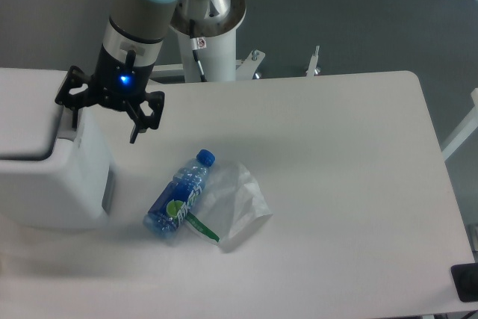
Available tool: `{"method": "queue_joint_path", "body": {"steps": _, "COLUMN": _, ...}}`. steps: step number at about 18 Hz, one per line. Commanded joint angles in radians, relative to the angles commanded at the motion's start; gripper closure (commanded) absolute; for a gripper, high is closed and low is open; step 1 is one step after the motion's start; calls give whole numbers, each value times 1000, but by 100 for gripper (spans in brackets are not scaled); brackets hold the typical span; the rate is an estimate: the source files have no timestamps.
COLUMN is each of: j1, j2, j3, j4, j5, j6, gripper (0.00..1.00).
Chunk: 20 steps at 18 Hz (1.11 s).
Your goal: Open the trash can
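The trash can [52, 184] is a large white boxy bin at the table's left edge, partly cut off by the frame. Its flat white lid [22, 117] looks down and closed. A grey rectangular tab [108, 192] shows on its right side. My gripper [104, 132] is black with a blue light, and hangs over the bin's upper right corner. Its two fingers are spread wide apart and hold nothing. The left fingertip [74, 123] is at the lid's right edge; the right fingertip [135, 138] is beyond the bin's side, over the table.
A blue plastic bottle [179, 196] with a blue cap lies on the white table [336, 147] just right of the bin. A clear plastic bag [237, 203] lies beside it. The arm's white pedestal [213, 28] stands behind the table.
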Motion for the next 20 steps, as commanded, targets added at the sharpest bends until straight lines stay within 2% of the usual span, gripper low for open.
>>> {"method": "queue_joint_path", "body": {"steps": 5, "j1": 0, "j2": 0, "j3": 5, "j4": 0, "j5": 0, "j6": 0, "gripper": 0}}
{"method": "queue_joint_path", "body": {"steps": 11, "j1": 17, "j2": -5, "j3": 52, "j4": 6, "j5": 6, "j6": 17, "gripper": 0}}
{"method": "queue_joint_path", "body": {"steps": 15, "j1": 115, "j2": -6, "j3": 51, "j4": 61, "j5": 9, "j6": 69, "gripper": 0}}
{"method": "queue_joint_path", "body": {"steps": 17, "j1": 165, "j2": -46, "j3": 55, "j4": 87, "j5": 17, "j6": 148, "gripper": 0}}
{"method": "queue_joint_path", "body": {"steps": 20, "j1": 231, "j2": -73, "j3": 66, "j4": 90, "j5": 112, "j6": 276, "gripper": 0}}
